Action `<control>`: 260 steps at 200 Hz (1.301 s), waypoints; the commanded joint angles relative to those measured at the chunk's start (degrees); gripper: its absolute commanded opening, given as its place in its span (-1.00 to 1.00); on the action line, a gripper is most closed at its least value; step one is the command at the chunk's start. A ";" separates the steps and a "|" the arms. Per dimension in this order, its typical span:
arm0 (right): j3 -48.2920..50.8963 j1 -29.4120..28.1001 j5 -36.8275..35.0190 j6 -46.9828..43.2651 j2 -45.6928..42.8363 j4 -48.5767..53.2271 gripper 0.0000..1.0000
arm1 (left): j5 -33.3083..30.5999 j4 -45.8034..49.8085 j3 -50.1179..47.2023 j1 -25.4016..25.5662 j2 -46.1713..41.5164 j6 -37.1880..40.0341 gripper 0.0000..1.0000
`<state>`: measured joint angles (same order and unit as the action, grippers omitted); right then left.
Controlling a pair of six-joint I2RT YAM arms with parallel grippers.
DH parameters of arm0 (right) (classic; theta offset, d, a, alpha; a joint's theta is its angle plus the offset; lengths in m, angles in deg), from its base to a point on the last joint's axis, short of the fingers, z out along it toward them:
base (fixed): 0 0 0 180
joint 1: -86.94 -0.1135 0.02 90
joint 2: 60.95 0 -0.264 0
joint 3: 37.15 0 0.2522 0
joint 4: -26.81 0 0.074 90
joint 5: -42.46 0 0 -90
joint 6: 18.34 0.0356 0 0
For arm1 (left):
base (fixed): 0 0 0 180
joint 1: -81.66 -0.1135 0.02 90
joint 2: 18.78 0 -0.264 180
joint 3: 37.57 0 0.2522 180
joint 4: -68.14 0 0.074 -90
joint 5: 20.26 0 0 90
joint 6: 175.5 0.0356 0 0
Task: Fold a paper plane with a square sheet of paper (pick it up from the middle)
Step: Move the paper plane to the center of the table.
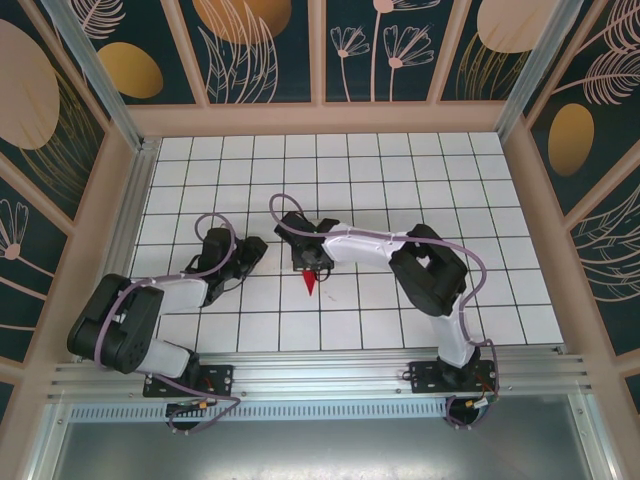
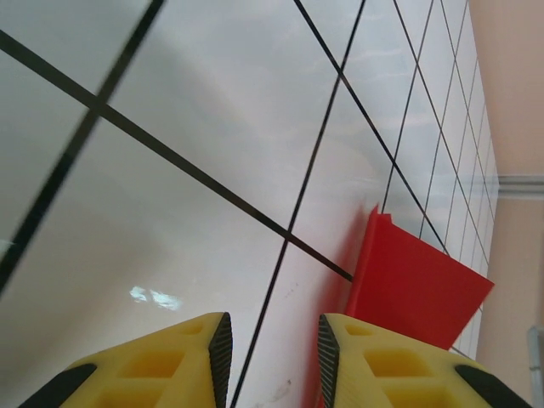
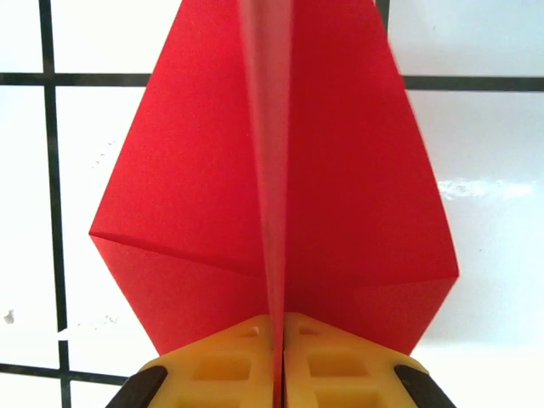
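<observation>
The paper plane (image 3: 340, 187) looks nearly finished: the right claw (image 3: 279, 340) is clamped on its centre fold, 2 wings spread ahead, and the left claw (image 2: 272, 357) is apart and empty beside it.

The paper plane (image 3: 348, 170) is thin, matt red paper with crisp creases. The surface (image 2: 212, 127) is smooth, glossy white and throws back glare. The left gripper (image 2: 272, 348) and right gripper (image 3: 279, 340) are matt yellow plastic edged in black. The near rail (image 1: 320, 372) is brushed metal.

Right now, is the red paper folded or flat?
Folded. The red paper has a raised middle crease and slanted flaps, pinched in the right claw.
</observation>
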<state>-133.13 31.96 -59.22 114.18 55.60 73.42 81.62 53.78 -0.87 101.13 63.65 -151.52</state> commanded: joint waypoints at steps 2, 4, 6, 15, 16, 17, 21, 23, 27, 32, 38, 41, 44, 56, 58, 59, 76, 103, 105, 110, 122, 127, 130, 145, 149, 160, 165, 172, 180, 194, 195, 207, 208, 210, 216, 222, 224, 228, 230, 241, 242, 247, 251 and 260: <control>-3.53 -1.14 -6.13 -0.29 2.07 7.33 -0.76 | -1.33 3.74 -0.88 -1.31 -1.99 3.01 -0.29; -3.69 -1.21 -6.13 -0.39 2.20 7.42 -0.75 | -1.33 3.83 -0.88 -1.35 -2.01 3.11 -0.29; -3.79 -1.19 -6.15 -0.46 2.24 7.41 -0.74 | -1.38 3.90 -0.88 -1.38 -2.03 3.16 -0.30; -3.79 -1.18 -5.54 -0.72 2.55 7.21 -0.71 | -1.60 4.20 -0.92 -1.53 -2.19 3.38 -0.29; -3.77 -1.18 -5.45 -0.75 2.59 7.13 -0.71 | -1.60 4.20 -0.94 -1.58 -2.24 3.41 -0.29; -3.80 -1.18 -5.37 -0.76 2.65 7.10 -0.70 | -1.60 4.21 -0.91 -1.60 -2.21 3.38 -0.29; -3.79 -1.18 -5.16 -0.87 2.74 6.94 -0.69 | -1.53 4.17 -1.01 -1.62 -2.23 3.44 -0.30; -3.84 -1.18 -5.01 -0.87 2.83 6.90 -0.69 | -1.58 4.20 -1.04 -1.60 -2.22 3.44 -0.29; -3.90 -1.18 -4.83 -0.91 3.00 6.87 -0.67 | -1.60 4.17 -1.01 -1.66 -2.19 3.52 -0.30; -4.04 -1.18 -4.52 -0.94 3.22 6.80 -0.66 | -1.60 4.15 -1.06 -1.66 -2.07 3.53 -0.29; -4.24 -1.27 -4.21 -0.95 3.48 6.77 -0.65 | -1.60 4.21 -1.10 -1.64 -2.03 3.61 -0.30; -4.33 -1.27 -4.04 -1.04 3.71 6.72 -0.64 | -1.59 4.15 -1.13 -1.62 -2.02 3.62 -0.30; -4.43 -1.27 -3.86 -1.13 3.84 6.67 -0.63 | -1.59 4.14 -1.21 -1.67 -1.97 3.59 -0.30; -4.71 -1.29 -3.30 -1.23 4.28 6.47 -0.61 | -1.51 4.11 -1.23 -1.77 -1.77 3.70 -0.30; -4.71 -1.34 -3.20 -1.22 4.31 6.45 -0.60 | -1.42 4.08 -1.30 -1.75 -1.75 3.70 -0.30; -4.71 -1.39 -3.19 -1.22 4.35 6.41 -0.60 | -1.46 4.06 -1.31 -1.73 -1.75 3.70 -0.30; -4.82 -1.35 -3.13 -1.21 4.87 6.36 -0.60 | -1.41 3.99 -1.24 -1.72 -1.49 3.86 -0.30; -4.71 -1.36 -3.43 -1.13 5.75 6.58 -0.64 | -1.42 4.01 -1.13 -1.79 -1.13 4.04 -0.30; -4.71 -1.36 -3.43 -1.13 5.72 6.66 -0.65 | -1.38 3.97 -1.12 -1.80 -1.13 4.01 -0.30; -4.71 -1.36 -3.43 -1.11 5.87 6.63 -0.68 | -1.42 3.91 -1.14 -1.75 -1.03 4.04 -0.30; -4.62 -1.38 -3.76 -1.02 6.10 6.62 -0.72 | -1.35 3.86 -1.19 -1.74 -0.84 4.02 -0.30; -4.63 -1.36 -3.90 -1.00 6.12 6.71 -0.74 | -1.33 3.86 -1.12 -1.74 -0.79 4.05 -0.30; -4.58 -1.38 -4.00 -0.89 6.08 6.79 -0.75 | -1.33 3.77 -1.13 -1.76 -0.73 4.07 -0.30; -5.10 -1.36 -4.75 -0.86 5.60 7.06 -0.82 | -1.25 3.70 -1.19 -1.73 -0.65 4.13 -0.30; -5.26 -1.36 -5.07 -0.99 5.39 7.06 -0.83 | -1.29 3.72 -1.18 -1.73 -0.68 4.14 -0.29; -5.85 -1.38 -6.20 -1.38 4.52 7.30 -0.85 | -1.24 3.77 -1.23 -1.75 -0.69 4.14 -0.30; -6.33 -1.36 -6.90 -1.70 4.01 7.49 -0.86 | -1.24 3.76 -1.21 -1.77 -0.68 4.23 -0.29; -6.92 -1.25 -7.82 -2.16 3.27 7.80 -0.88 | -1.20 3.73 -1.11 -1.72 -0.75 4.30 -0.29; -7.50 -0.95 -8.72 -3.06 2.27 7.65 -0.90 | -1.16 3.75 -1.12 -1.77 -0.76 4.32 -0.29; -7.61 0.13 -10.25 -4.97 -0.21 6.70 -0.90 | -1.24 4.10 -0.89 -1.75 -0.96 4.57 -0.28; -7.61 0.22 -10.40 -5.16 -0.33 6.62 -0.90 | -1.24 4.15 -0.88 -1.77 -1.00 4.62 -0.28; -7.15 1.67 -11.27 -8.86 -2.24 4.69 -0.90 | -1.63 4.79 -0.64 -1.78 -1.38 4.91 -0.25; -7.07 1.78 -11.35 -9.12 -2.36 4.47 -0.90 | -1.66 4.85 -0.63 -1.79 -1.43 4.92 -0.25; -6.90 2.07 -11.72 -9.78 -2.66 4.13 -0.90 | -1.72 5.01 -0.49 -1.74 -1.52 5.00 -0.25; -6.51 2.74 -12.70 -11.80 -3.38 3.02 -0.90 | -2.06 5.40 -0.38 -1.88 -1.79 5.24 -0.23; -6.03 3.73 -13.01 -14.54 -3.95 1.67 -0.90 | -2.43 6.18 -0.06 -1.82 -2.12 5.49 -0.21; -5.83 3.98 -12.79 -15.58 -4.11 1.03 -0.90 | -2.53 6.40 0.09 -1.85 -2.19 5.58 -0.21; -5.32 4.64 -12.20 -17.78 -4.44 -0.46 -0.90 | -2.81 7.07 0.38 -1.88 -2.46 5.78 -0.20; -5.01 4.98 -11.87 -18.93 -4.72 -1.17 -0.90 | -2.96 7.41 0.47 -1.86 -2.63 5.89 -0.19; -3.82 7.32 -8.79 -23.53 -5.32 -4.42 -0.90 | -3.72 9.18 1.52 -1.93 -3.33 6.61 -0.15; -3.78 7.64 -8.22 -24.06 -5.34 -4.61 -0.90 | -3.76 9.34 1.64 -1.95 -3.37 6.69 -0.14; -3.38 8.86 -5.57 -26.17 -5.53 -6.15 -0.90 | -4.01 10.15 2.11 -2.04 -3.78 7.19 -0.12; -2.90 9.84 -3.62 -27.79 -5.75 -7.46 -0.90 | -4.32 10.85 2.51 -2.07 -4.00 7.54 -0.10; -2.37 11.94 0.04 -30.35 -5.71 -9.64 -0.90 | -4.94 12.25 3.19 -2.22 -4.55 8.27 -0.05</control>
<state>-137.65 38.97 -66.37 96.19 52.28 71.38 79.28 61.32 -0.76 99.57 61.45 -146.39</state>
